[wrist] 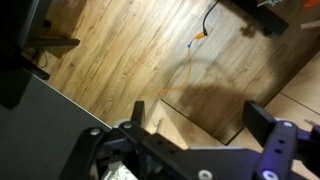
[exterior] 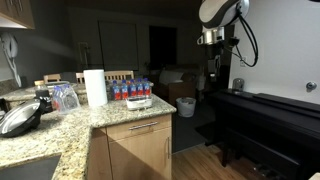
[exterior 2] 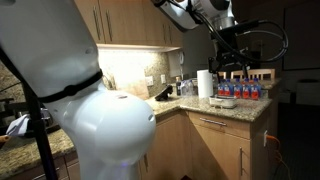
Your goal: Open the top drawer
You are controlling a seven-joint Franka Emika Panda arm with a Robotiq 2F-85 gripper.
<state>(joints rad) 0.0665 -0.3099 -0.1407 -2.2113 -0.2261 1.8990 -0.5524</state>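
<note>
Fingers [wrist: 268,125] look spread wide apart in the wrist view, with nothing between them, just wood floor [wrist: 120,50] below and a thin orange cable [wrist: 200,40] lying across it. So your gripper [exterior: 210,40] is empty and hanging up high. In both exterior views it sits above counter height, well apart from the cabinets.

You can see the top drawer [exterior: 140,129] right under the granite countertop [exterior: 60,125], at the end of the counter run. It's fully closed, with its light wood front flush with the cabinet face. The silver bar handle [exterior 2: 223,124] runs horizontally across the front and nothing is touching it. The taller cabinet door [exterior: 140,158] is directly below it.

On the counter above the drawer you've got a pack of water bottles [exterior: 132,92] with a paper towel roll [exterior: 95,87] standing upright just beside it. In an exterior view the white arm [exterior 2: 95,110] fills most of the foreground, so the lower cabinets on that side are blocked. The wrist view doesn't show the drawer at all.
</note>
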